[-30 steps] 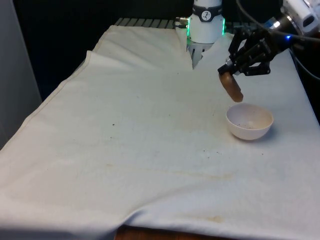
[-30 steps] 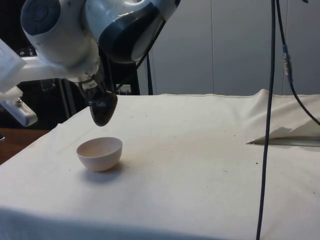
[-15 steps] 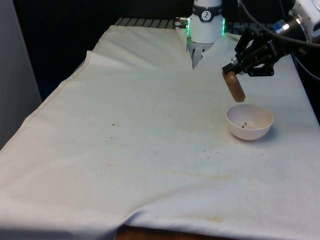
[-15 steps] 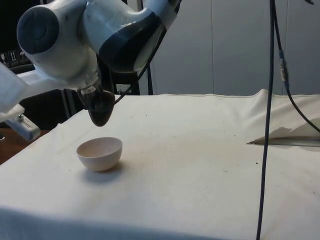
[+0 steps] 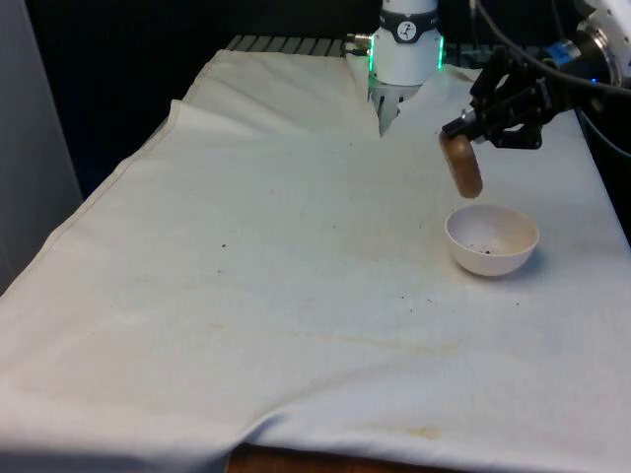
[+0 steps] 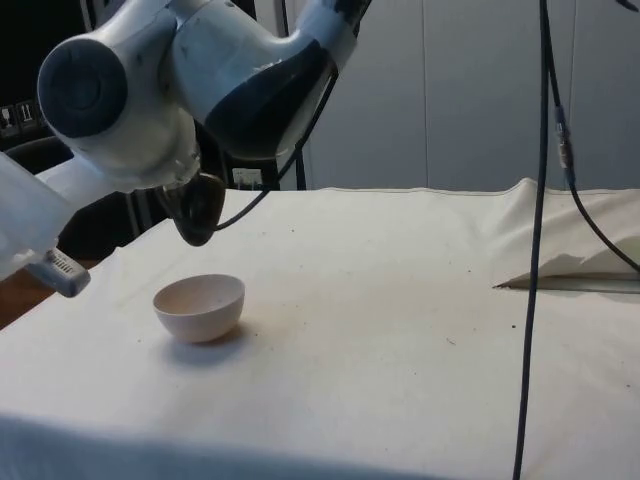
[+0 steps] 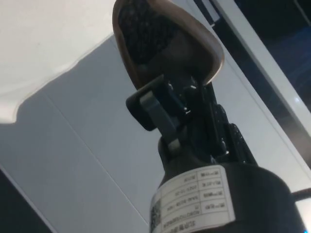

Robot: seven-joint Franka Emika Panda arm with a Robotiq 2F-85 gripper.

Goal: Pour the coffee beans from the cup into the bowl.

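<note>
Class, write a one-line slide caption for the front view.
Gripper holds a tilted brown cup above a white bowl containing a few beans.

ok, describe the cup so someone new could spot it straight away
Start at the white cloth covering the table, then find the white bowl near the front view's right edge. The cup hangs just above it, clamped in the black gripper and tipped mouth-down toward the bowl. It is the brown item in the air, while the bowl sits on the cloth.
</note>
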